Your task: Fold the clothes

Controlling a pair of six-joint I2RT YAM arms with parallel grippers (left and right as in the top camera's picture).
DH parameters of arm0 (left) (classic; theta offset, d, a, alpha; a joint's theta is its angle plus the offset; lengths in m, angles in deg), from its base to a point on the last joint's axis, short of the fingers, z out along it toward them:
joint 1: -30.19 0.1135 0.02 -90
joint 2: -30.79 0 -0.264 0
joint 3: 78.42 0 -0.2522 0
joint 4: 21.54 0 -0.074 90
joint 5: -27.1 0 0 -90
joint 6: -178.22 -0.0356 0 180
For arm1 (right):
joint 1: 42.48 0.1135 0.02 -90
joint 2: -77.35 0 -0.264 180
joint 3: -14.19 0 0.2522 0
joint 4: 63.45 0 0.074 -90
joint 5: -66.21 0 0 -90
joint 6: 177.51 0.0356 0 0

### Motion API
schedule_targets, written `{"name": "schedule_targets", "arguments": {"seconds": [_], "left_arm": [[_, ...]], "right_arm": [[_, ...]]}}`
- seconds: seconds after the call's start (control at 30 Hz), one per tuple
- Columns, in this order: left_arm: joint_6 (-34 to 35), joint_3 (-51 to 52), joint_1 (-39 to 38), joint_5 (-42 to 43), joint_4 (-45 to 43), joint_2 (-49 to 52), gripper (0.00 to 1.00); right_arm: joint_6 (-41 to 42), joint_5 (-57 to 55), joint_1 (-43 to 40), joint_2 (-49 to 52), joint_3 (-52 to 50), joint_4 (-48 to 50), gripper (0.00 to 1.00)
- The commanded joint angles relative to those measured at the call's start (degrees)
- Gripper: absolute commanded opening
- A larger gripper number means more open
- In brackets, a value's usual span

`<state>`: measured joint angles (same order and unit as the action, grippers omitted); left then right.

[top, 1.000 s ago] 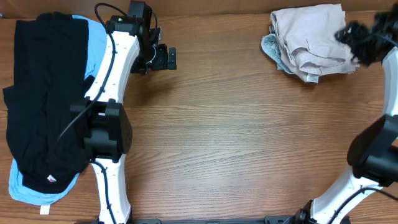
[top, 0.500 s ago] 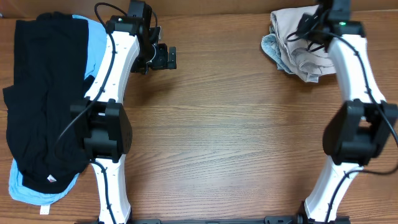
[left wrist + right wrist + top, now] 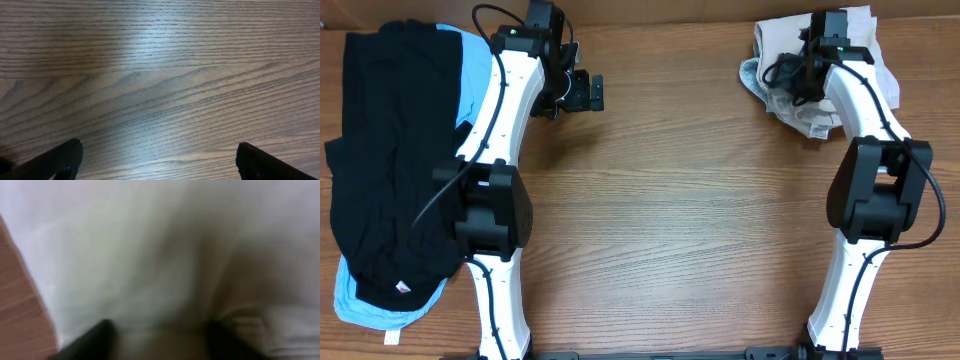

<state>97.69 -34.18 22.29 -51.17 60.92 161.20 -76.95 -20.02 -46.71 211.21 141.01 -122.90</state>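
Two heaps of clothes lay on the table [image 3: 670, 200]: the black garments [image 3: 390, 160] spread over a sky-blue one [image 3: 470, 70] at the far left, and the beige shorts [image 3: 780, 40] crumpled at the back right corner, with a scrap of grey-blue cloth [image 3: 752, 75] poking out beneath their left edge.

My right pincer [image 3: 162, 332] hung right over the shorts, its two dark tips standing apart with pale cloth filling everything behind them. The view was too blurred for me to say whether the tips were touching the cloth. My left pincer [image 3: 157, 155] was spread wide over bare wood near the back of the table, holding nothing.

I judged the shorts light, soft and limp. They would sag and slide rather than hold a shape, so a pinch in the loose middle would only lift a bunch. The waistband looked the better hold, being the thickest and firmest edge, though I could not pick it out in that heap.

One second before, my right arm had been a blur at the table's right edge, beside the heap. Half a second before, it had already swung over the shorts. Now it reached across them towards their left part. The left arm and the black heap had not shifted.
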Motion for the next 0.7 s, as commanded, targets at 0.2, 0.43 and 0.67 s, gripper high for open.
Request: {"name": "schedule_targets", "arguments": {"seconds": [0.2,0.43,0.67], "left_arm": [[0.8,-1.1,-0.4,-0.3,-0.3,-0.8,1.0],[0.8,-1.1,-0.4,-0.4,-0.4,-0.7,1.0],[0.8,-1.1,-0.4,-0.4,-1.3,-0.7,1.0]], "right_arm": [[-3.6,1.2,-3.3,-3.6,11.9,-8.4,1.0],[-5.1,-5.6,-6.2,-2.7,11.1,-3.8,0.94],[-5.0,-5.6,-7.8,1.8,11.0,0.6,0.44]]}}
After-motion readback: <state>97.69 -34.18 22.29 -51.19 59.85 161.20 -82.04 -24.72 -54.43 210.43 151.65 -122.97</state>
